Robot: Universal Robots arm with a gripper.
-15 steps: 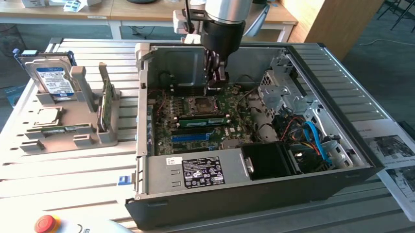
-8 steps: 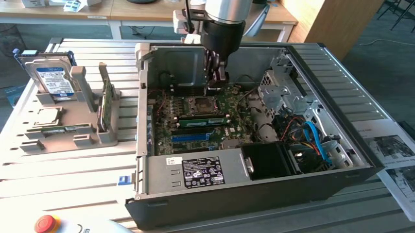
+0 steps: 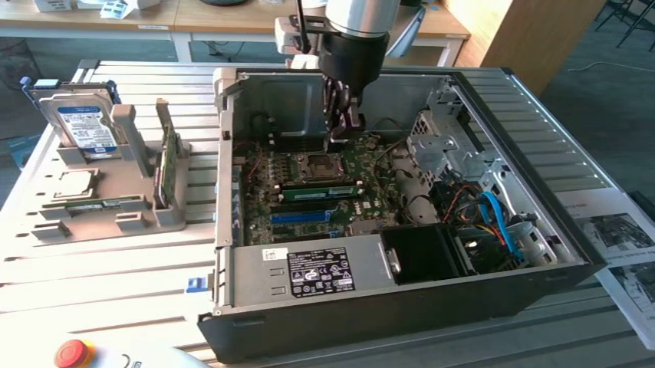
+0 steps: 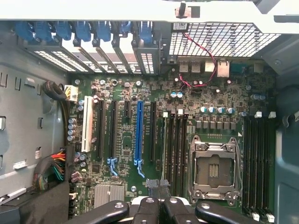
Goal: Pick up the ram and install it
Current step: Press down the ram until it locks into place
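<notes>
In the exterior view, an open computer case [image 3: 409,199] lies on a slatted desk [image 3: 103,268], its motherboard [image 3: 317,192] facing up. The arm reaches down into the case near its far wall, and the gripper [image 3: 343,132] hangs over the far part of the motherboard, just beyond the empty processor socket [image 3: 319,163]. Its fingers are closed together with nothing visibly between them. The ram [image 3: 167,157] stands on edge in a grey holder [image 3: 113,207] on the desk beside the case, toward the exterior view's left, well apart from the gripper. A taller green expansion card stands upright on the same holder, and a hard drive [image 3: 84,123] with a blue-white label stands upright at the holder's far end, with a square silver processor chip [image 3: 67,182] lying just in front of it. A green stick [image 3: 322,189] already sits in a slot on the motherboard just nearer than the socket. A red button [image 3: 72,353] shows at the desk's near edge. In the wrist view, the gripper's black fingers [image 4: 147,212] meet at the frame's edge, shut, above the motherboard [image 4: 140,93]. The empty processor socket [image 4: 214,170] lies to one side of them, with dark memory slots [image 4: 175,149] running between the socket and a long blue expansion slot [image 4: 139,135]. No stick is held in the fingers here.
</notes>
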